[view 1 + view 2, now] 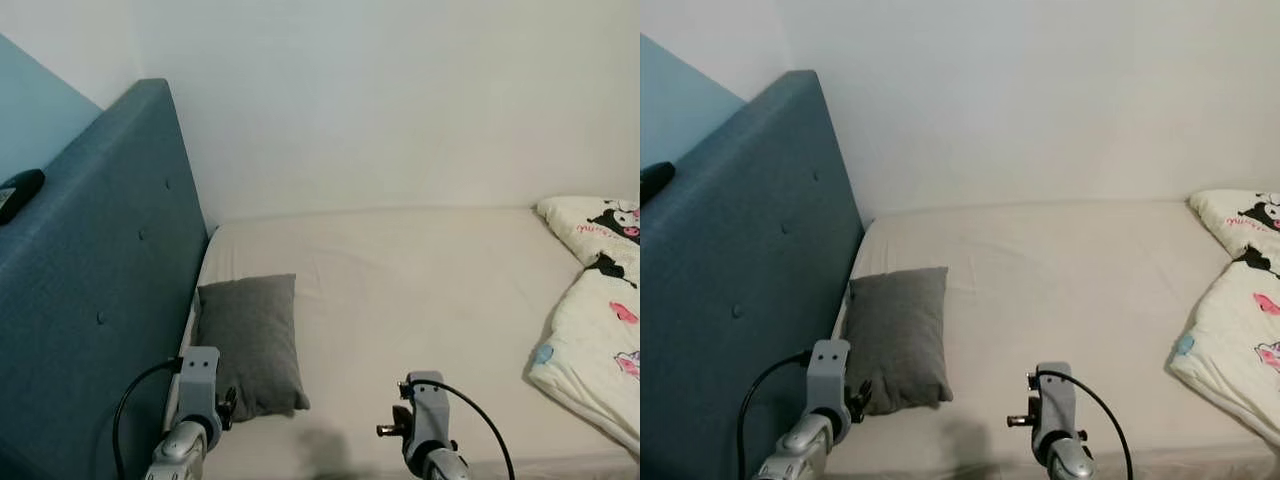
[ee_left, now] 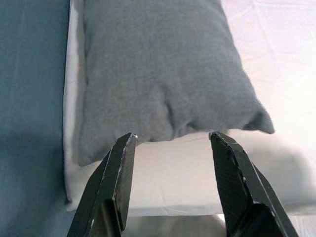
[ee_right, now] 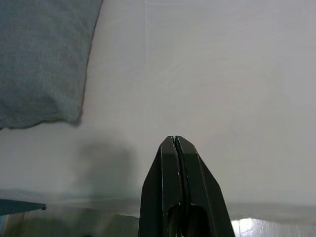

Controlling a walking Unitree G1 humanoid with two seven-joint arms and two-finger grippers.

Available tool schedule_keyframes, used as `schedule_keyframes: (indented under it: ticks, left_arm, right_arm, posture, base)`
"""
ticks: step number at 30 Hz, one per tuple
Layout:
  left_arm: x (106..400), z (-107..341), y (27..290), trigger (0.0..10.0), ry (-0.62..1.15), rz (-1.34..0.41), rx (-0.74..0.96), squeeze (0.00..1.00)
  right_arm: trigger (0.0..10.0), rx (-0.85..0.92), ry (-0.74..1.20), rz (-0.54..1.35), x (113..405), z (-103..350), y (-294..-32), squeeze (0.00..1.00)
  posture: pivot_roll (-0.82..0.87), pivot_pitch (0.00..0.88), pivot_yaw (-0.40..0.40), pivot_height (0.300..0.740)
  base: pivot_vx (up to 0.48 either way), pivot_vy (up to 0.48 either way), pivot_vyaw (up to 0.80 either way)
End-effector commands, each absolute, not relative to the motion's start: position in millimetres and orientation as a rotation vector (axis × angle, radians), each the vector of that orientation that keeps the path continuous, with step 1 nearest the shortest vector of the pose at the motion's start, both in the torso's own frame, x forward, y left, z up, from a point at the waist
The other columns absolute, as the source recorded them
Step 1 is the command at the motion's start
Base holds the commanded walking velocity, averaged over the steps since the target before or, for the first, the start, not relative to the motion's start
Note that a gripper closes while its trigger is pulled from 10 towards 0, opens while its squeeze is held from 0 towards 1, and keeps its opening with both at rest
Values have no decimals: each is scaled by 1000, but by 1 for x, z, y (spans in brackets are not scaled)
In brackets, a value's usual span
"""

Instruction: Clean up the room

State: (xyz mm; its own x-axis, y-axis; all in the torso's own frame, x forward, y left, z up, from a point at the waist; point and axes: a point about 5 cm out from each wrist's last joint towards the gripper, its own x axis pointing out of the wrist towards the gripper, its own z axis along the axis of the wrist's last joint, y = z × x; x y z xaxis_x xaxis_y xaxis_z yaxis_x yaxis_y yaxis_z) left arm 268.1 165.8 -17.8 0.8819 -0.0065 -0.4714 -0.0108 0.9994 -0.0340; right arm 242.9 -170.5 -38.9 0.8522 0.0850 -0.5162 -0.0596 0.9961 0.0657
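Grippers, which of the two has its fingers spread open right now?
The left gripper: its two black fingers stand apart, aimed at the near edge of the grey pillow. The right gripper has its fingers pressed together over the bare white sheet.

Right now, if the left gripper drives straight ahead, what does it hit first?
Most likely the near edge of the grey pillow, which lies dead ahead of the open left gripper on the mattress; the gap is hard to judge.

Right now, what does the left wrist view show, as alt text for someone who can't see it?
The left gripper, its two black fingers open, points at the near edge of a grey pillow lying on a white bed. A blue headboard stands beside the pillow.
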Motion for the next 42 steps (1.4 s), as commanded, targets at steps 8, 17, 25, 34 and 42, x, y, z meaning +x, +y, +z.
schedule_keyframes:
  ticks: [8, 17, 25, 34, 42]
  left_arm:
    - [267, -19, 169, 10000, 509, 2, -9, 0]
    - [269, -18, 170, 10000, 511, 20, -7, 0]
    - [268, -20, 170, 10000, 523, 24, -6, 0]
    - [266, -22, 171, 10000, 543, 26, 9, 0]
    - [265, -23, 172, 10000, 553, 14, 14, 0]
  right_arm:
    - [10000, 65, 564, 71, 239, -43, -170, 0]
    - [10000, 64, 566, 70, 239, -43, -170, 0]
    - [10000, 65, 561, 70, 239, -42, -170, 0]
    - [10000, 64, 564, 72, 238, -43, -170, 0]
    - [10000, 67, 565, 71, 237, -43, -169, 0]
  posture:
    - [27, 56, -12, 729]
    - [26, 62, -15, 729]
    - [23, 65, -15, 729]
    - [25, 69, -15, 729]
    - [26, 68, -13, 729]
  base:
    - [0, 0, 0]
    - [0, -91, 0]
    - [0, -402, 0]
    - [0, 0, 0]
    - [0, 368, 0]
